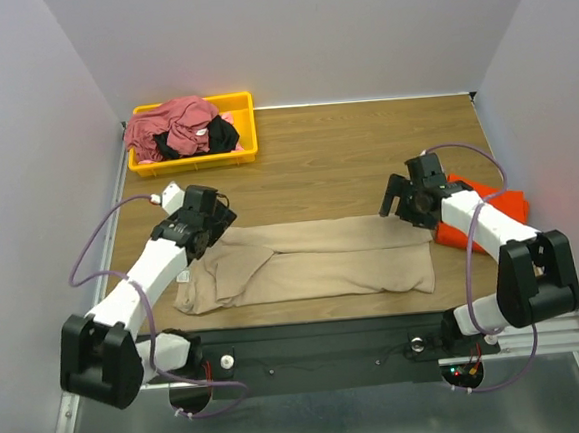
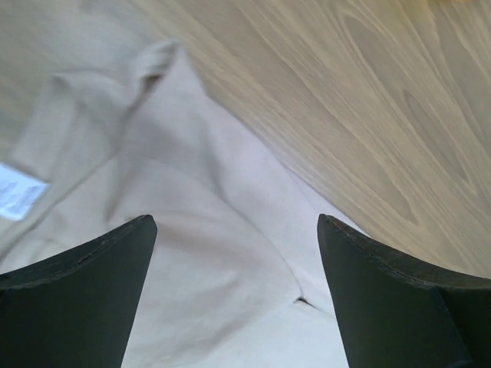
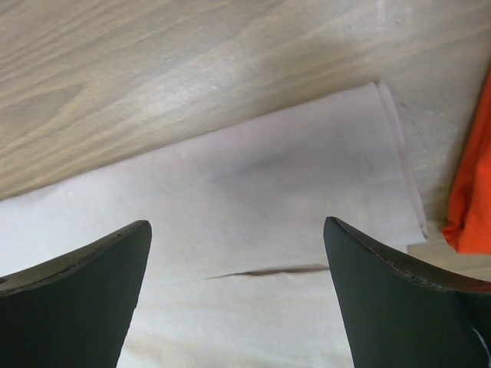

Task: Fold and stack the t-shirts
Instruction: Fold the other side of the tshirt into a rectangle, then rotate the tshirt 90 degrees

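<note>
A tan t-shirt lies folded into a long band across the near middle of the table. My left gripper is open just above its far left end; the cloth fills the space between the fingers. My right gripper is open above the far right corner of the shirt, nothing held. A bright orange-red t-shirt lies at the right under my right arm, and its edge shows in the right wrist view. Dusty rose-red and black tees are heaped in the bin.
A yellow plastic bin stands at the far left corner of the wooden table. A white label shows on the tan shirt near its left end. White walls close in the left, right and far sides.
</note>
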Motion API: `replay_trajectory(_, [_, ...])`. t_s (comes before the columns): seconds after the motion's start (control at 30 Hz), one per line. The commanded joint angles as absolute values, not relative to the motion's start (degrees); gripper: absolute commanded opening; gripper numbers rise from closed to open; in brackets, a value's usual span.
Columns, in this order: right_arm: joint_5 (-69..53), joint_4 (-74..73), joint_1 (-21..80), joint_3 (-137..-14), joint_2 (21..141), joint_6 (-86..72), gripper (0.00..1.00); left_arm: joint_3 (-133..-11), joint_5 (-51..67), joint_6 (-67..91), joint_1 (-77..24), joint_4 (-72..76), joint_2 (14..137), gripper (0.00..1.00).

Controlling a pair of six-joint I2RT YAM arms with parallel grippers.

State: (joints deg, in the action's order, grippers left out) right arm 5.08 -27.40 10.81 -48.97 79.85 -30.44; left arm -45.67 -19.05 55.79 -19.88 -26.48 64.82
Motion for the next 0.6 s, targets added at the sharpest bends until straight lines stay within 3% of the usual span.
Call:
replay_trajectory(0.0, [3.08,-25.14,12.3,-51.06,81.82,-30.23,1.0,-44.03,-11.87,50.28,-22.23,-16.45,72.67,0.98])
replay_trajectory(0.3, [1.67,-21.89,15.2,-50.19,92.19,-30.93,1.0,-46.05,-10.2,47.99,-25.49,-8.89,91.21,0.98])
replay_trajectory(0.57, [0.27,-21.97,15.73,-42.64,86.05,-32.87,1.0,-54.99,-9.32,47.38,-28.56,-5.63,102.56,0.98])
